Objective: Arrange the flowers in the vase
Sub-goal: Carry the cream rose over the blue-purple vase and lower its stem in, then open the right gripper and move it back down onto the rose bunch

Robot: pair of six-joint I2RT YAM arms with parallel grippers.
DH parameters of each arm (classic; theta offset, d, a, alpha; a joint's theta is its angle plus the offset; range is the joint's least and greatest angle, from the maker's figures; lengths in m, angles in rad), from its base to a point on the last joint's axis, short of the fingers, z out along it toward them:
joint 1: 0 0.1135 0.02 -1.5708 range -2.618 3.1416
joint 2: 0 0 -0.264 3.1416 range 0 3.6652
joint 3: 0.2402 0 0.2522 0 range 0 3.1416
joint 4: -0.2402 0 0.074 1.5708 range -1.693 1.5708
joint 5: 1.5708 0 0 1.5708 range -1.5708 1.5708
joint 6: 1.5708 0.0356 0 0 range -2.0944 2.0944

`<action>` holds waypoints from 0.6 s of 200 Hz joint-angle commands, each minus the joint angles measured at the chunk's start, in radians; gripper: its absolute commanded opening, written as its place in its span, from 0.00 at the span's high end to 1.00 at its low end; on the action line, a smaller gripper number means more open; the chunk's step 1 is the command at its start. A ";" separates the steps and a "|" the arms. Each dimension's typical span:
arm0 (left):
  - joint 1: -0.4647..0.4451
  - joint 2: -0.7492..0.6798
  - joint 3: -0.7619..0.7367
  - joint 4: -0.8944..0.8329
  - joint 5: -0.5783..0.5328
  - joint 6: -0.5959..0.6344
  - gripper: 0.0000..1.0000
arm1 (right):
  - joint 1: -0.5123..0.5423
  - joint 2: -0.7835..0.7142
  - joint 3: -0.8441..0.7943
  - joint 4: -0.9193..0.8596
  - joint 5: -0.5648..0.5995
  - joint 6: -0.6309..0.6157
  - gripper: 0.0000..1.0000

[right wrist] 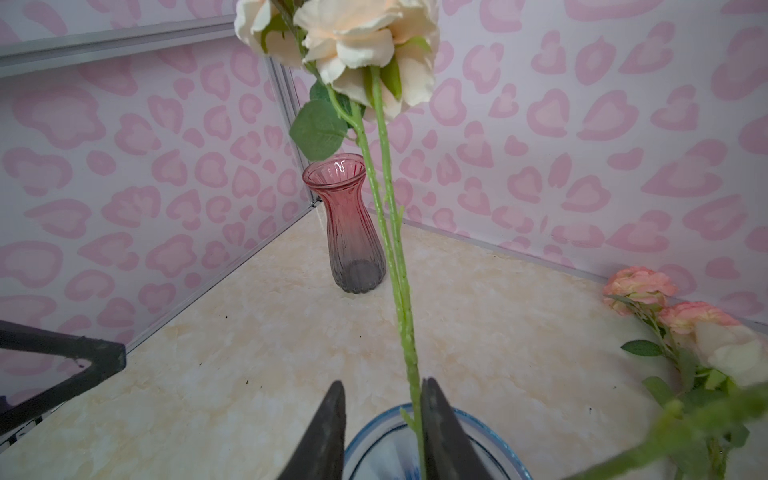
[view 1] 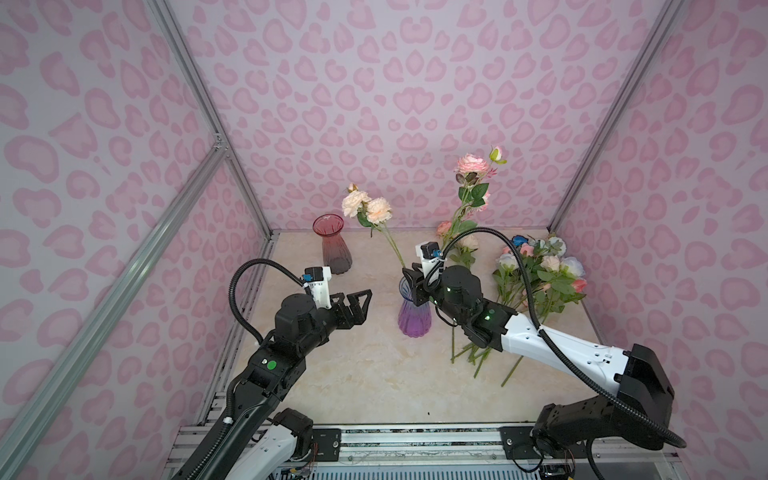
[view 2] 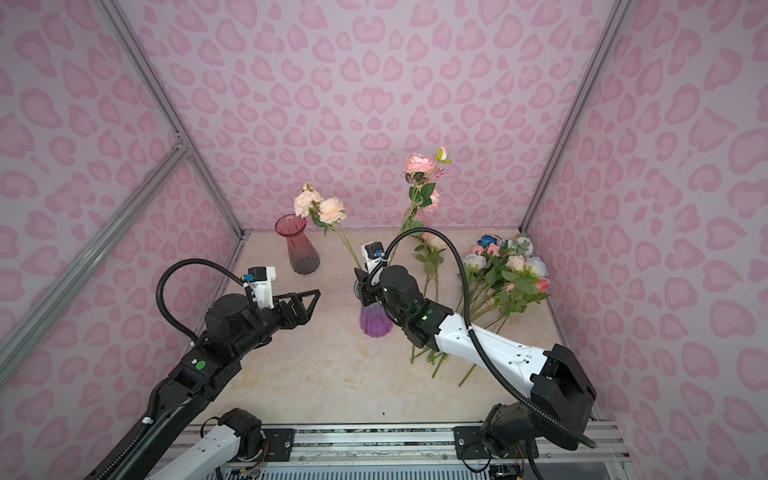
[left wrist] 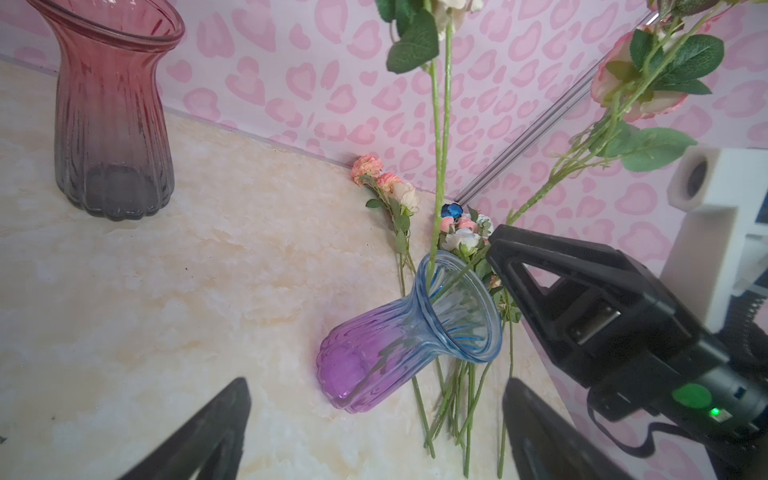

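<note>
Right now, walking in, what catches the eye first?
The central ribbed purple and blue glass vase, with a peach rose stem and a pink rose stem leaning out. The right arm's fingers stand open around the peach rose stem at its mouth. Pastel flowers lie on the right; an empty red glass vase stands back left.

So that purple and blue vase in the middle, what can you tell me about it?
The vase is ribbed clear glass, purple at its bulging base, fading to blue at a narrow neck and flared rim. It stands upright on the marble-look table, apart from the red vase. Two green stems stand in it: the peach roses and a taller pink rose. The right fingers hover just over its mouth, slightly parted around the peach stem.
</note>
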 commanded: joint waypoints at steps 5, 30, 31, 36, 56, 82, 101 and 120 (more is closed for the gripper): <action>0.002 0.005 -0.001 0.038 0.018 -0.010 0.04 | 0.015 -0.017 -0.003 -0.004 0.051 -0.023 0.67; 0.002 0.005 -0.002 0.038 0.020 -0.006 0.04 | 0.022 -0.047 -0.005 -0.015 0.062 -0.024 0.67; 0.002 0.005 -0.002 0.038 0.019 -0.006 0.04 | 0.022 -0.049 -0.005 -0.015 0.064 -0.024 0.67; 0.002 0.005 -0.002 0.039 0.019 -0.005 0.04 | 0.026 -0.057 -0.008 -0.014 0.069 -0.025 0.67; 0.002 0.008 -0.001 0.040 0.020 -0.004 0.04 | 0.037 -0.099 -0.006 -0.030 0.080 -0.029 0.66; 0.002 0.013 0.016 0.027 0.024 -0.013 0.04 | 0.055 -0.186 0.002 -0.067 0.108 -0.045 0.65; 0.001 0.005 0.039 0.022 0.051 -0.024 0.04 | 0.055 -0.264 0.008 -0.133 0.125 -0.052 0.63; 0.001 -0.014 0.028 0.031 0.044 -0.030 0.04 | 0.053 -0.341 0.026 -0.239 0.172 -0.055 0.62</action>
